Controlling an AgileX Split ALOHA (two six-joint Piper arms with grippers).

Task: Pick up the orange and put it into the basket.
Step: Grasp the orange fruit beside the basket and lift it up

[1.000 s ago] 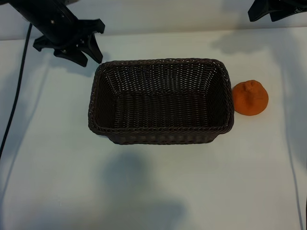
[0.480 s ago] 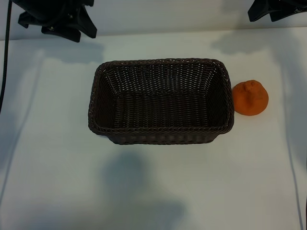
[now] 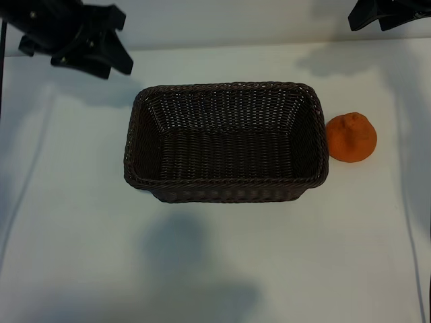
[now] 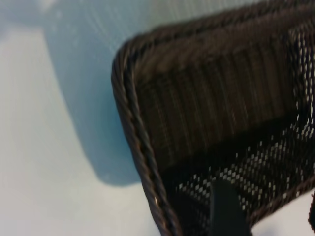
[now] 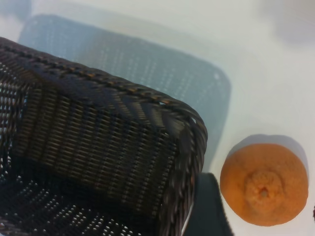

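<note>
Orange (image 3: 351,137) sits just beside the basket (image 3: 225,142) — I see left gripper (image 3: 101,57) and right gripper (image 3: 384,15) beyond its far corners, both spread, empty.

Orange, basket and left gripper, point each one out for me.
orange (image 3: 351,138): exterior view, its bumpy top.
basket (image 3: 225,182): exterior view, near braided rim.
left gripper (image 3: 101,62): exterior view, between its fingertips.

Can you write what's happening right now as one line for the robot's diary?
orange: on table, right of basket | basket: empty | left gripper: open, above-left of basket | right gripper: open, raised, holding nothing
</note>
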